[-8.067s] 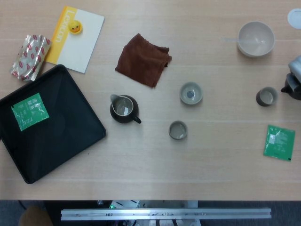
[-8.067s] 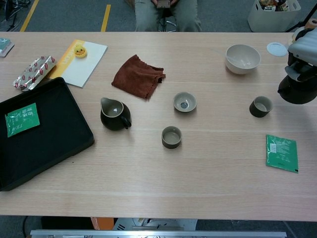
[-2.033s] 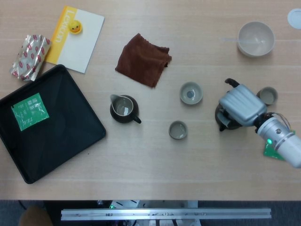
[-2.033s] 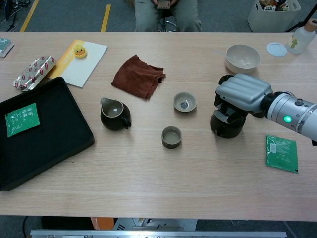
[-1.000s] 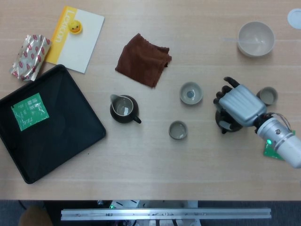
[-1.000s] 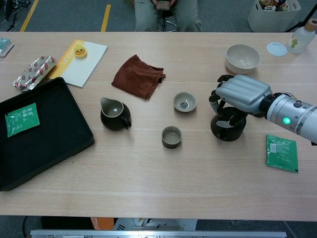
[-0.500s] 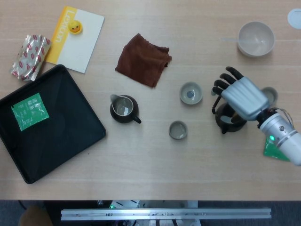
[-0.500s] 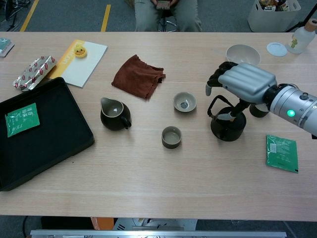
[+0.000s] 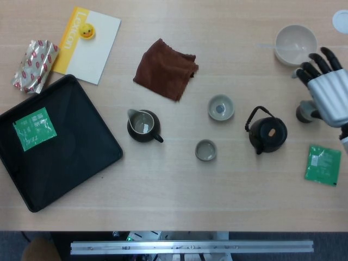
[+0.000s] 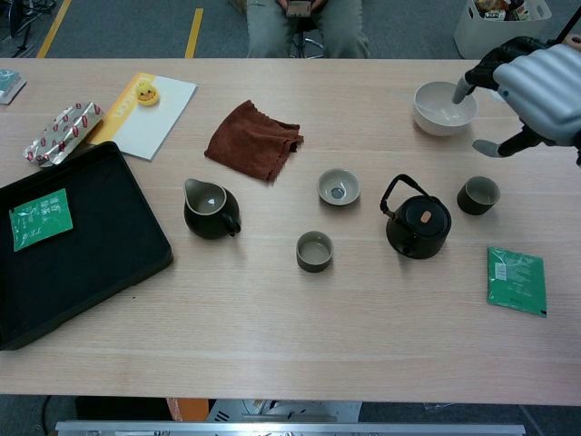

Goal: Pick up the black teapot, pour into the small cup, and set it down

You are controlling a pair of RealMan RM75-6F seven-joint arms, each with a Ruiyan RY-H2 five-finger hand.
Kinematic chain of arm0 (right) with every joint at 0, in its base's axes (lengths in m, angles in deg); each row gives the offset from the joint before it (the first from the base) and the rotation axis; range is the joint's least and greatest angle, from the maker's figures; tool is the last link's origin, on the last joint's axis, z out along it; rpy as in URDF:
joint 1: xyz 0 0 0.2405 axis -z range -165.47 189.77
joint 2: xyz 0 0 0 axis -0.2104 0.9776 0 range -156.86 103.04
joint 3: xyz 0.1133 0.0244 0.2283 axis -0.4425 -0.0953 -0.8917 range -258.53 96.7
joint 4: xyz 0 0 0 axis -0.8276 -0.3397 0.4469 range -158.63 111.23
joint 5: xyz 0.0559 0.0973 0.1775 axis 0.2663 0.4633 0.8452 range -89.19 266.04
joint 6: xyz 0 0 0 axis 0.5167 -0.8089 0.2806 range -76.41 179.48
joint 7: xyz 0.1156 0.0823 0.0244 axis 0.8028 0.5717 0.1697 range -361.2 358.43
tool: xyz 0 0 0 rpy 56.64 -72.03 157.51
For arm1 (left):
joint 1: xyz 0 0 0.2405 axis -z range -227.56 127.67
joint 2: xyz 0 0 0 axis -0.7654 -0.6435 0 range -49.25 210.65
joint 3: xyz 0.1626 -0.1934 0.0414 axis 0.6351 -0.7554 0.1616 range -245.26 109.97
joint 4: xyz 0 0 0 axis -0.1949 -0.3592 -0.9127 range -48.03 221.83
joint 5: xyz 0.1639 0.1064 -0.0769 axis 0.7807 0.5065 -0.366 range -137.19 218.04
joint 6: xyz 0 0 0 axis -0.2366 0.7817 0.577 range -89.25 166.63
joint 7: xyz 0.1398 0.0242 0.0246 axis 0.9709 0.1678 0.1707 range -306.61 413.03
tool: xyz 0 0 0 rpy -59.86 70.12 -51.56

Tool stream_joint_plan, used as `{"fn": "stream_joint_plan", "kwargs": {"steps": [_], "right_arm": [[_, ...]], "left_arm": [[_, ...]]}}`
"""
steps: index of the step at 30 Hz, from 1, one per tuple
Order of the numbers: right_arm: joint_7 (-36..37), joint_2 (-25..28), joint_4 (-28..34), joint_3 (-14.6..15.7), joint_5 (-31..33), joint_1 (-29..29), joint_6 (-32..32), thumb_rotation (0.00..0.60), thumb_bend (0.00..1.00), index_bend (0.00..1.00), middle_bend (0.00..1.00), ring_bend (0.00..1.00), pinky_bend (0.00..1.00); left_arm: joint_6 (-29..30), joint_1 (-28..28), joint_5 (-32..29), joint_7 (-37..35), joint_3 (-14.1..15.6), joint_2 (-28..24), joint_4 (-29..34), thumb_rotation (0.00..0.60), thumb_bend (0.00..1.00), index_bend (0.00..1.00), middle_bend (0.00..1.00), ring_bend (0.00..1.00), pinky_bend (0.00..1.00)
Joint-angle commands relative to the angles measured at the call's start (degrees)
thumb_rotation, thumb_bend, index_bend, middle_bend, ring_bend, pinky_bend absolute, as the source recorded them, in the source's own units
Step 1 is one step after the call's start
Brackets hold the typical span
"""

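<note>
The black teapot point(image 9: 267, 133) point(image 10: 417, 224) stands upright on the table right of centre, its handle raised, nothing touching it. A small cup point(image 9: 205, 150) point(image 10: 314, 251) sits to its left, and a wider grey cup point(image 9: 220, 107) point(image 10: 338, 187) lies behind that. My right hand point(image 9: 329, 92) point(image 10: 536, 84) hovers at the far right, fingers spread, holding nothing, well clear of the teapot. A dark cup point(image 9: 303, 112) point(image 10: 477, 194) stands partly under that hand. My left hand shows in neither view.
A dark pitcher point(image 9: 143, 126) stands left of centre, a brown cloth point(image 9: 166, 68) behind it. A black tray point(image 9: 51, 157) with a green packet point(image 9: 34, 128) fills the left side. A white bowl point(image 9: 294, 44) sits far right; another green packet point(image 9: 323, 164) lies near the right edge.
My right hand let go of the teapot, opened, and rose away to the far right. The teapot stays standing where it was set down.
</note>
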Motion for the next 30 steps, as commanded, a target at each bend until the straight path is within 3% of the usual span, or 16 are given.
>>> {"fn": "stream_joint_plan", "kwargs": {"steps": [1, 15, 30], "right_arm": [[-0.1, 3.1, 2.2, 0.8, -0.7, 3.9, 4.4, 0.600, 0.19, 0.38, 0.37, 0.18, 0.14], [0.9, 10.8, 7.6, 5.3, -4.4, 16.5, 16.6, 0.600, 0.21, 0.38, 0.38, 0.18, 0.17], [2.5, 12.7, 7.7, 4.7, -7.1, 21.1, 18.6, 0.600, 0.21, 0.38, 0.38, 0.18, 0.17]], "left_arm": [[0.1, 0.2, 0.6, 0.6, 0.2, -0.2, 0.6, 0.600, 0.40, 0.17, 0.24, 0.19, 0.20], [2.8, -0.6, 3.5, 5.7, 1.0, 0.4, 2.6, 0.600, 0.40, 0.17, 0.24, 0.19, 0.20], [3.7, -0.9, 4.0, 6.3, 1.0, -0.2, 3.2, 0.600, 0.40, 0.17, 0.24, 0.19, 0.19]]}}
